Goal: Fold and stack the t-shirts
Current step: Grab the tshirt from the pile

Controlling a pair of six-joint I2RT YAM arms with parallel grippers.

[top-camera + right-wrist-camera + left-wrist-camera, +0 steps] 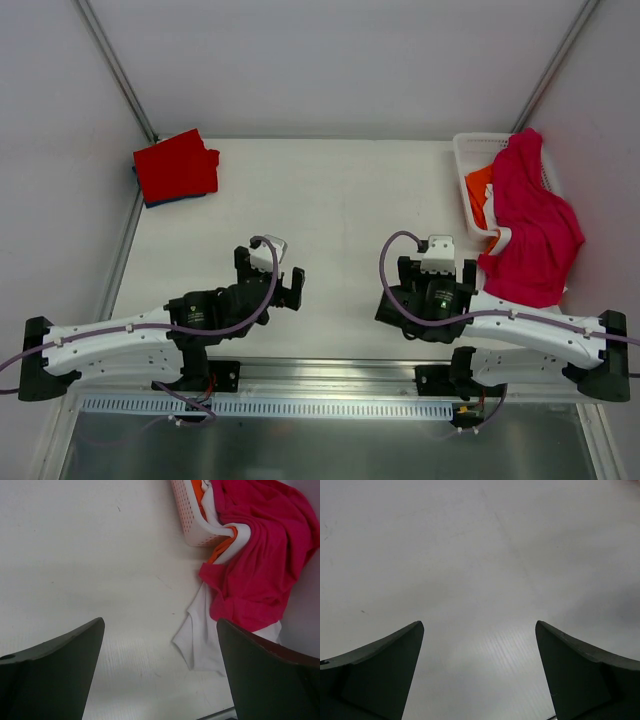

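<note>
A folded red t-shirt lies at the far left of the table on a blue one whose edge peeks out beneath. At the right, a large crimson-pink t-shirt drapes out of a white lattice basket, over an orange t-shirt and a white t-shirt that spills onto the table. My left gripper hangs open over bare table. Open and holding nothing, my right gripper is just left of the white cloth.
The white table is walled by pale panels at the back and sides. The basket stands in the far right corner. A metal rail runs along the near edge between the arm bases.
</note>
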